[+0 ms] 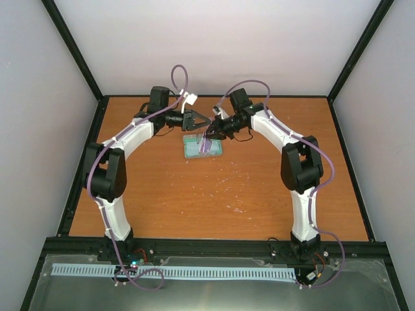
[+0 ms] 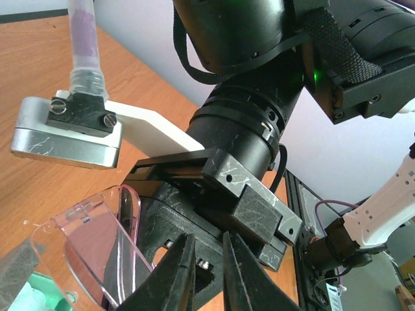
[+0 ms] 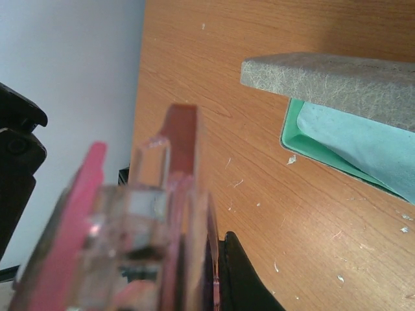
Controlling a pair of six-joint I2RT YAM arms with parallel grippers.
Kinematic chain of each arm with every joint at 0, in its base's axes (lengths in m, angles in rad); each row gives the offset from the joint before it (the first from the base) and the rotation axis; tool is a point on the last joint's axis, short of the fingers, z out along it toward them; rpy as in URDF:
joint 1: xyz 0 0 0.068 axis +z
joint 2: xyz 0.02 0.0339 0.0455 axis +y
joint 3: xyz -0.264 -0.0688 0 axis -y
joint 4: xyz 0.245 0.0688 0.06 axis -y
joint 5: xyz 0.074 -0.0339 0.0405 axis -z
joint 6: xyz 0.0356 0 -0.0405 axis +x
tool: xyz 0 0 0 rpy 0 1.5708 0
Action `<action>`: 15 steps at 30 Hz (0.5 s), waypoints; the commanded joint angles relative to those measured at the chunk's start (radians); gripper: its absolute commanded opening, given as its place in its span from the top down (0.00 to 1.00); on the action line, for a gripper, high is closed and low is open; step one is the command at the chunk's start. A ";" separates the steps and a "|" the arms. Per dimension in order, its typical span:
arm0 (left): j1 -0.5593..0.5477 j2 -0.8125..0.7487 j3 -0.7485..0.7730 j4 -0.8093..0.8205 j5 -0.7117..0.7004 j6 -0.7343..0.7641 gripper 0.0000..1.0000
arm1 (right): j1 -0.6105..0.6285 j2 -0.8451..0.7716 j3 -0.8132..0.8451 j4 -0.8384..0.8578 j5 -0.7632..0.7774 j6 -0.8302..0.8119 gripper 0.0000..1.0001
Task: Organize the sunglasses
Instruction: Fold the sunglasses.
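Seemingly mid-fold above the grey, teal-lined case (image 1: 191, 153), the right pincer (image 1: 214, 131) pinches the translucent pink sunglasses (image 3: 162, 214); the left pincer (image 2: 207, 259), whose grip I cannot tell, should next help fold them.

surface: wood-grain counter (image 1: 259, 188), white scuffs | lying on it: open grey case (image 1: 202, 148), teal-lined, far centre

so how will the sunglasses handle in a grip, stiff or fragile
Probably fragile: the sunglasses have a thin, clear pink frame, so a hard squeeze could crack or bend it. Likely light for their size, since little material shows. Their glossy, smooth surface may slip in a grip.
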 commanded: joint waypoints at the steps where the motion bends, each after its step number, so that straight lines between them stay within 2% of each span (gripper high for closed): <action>1: 0.006 -0.035 -0.002 -0.046 0.009 0.061 0.85 | 0.004 0.000 0.035 0.022 0.003 0.021 0.97; 8: 0.004 -0.006 -0.035 -0.146 -0.040 0.197 0.85 | -0.014 -0.074 -0.026 0.139 -0.033 0.103 0.97; 15: 0.004 0.020 -0.040 -0.162 -0.050 0.219 0.83 | -0.018 -0.104 -0.040 0.170 -0.053 0.128 0.97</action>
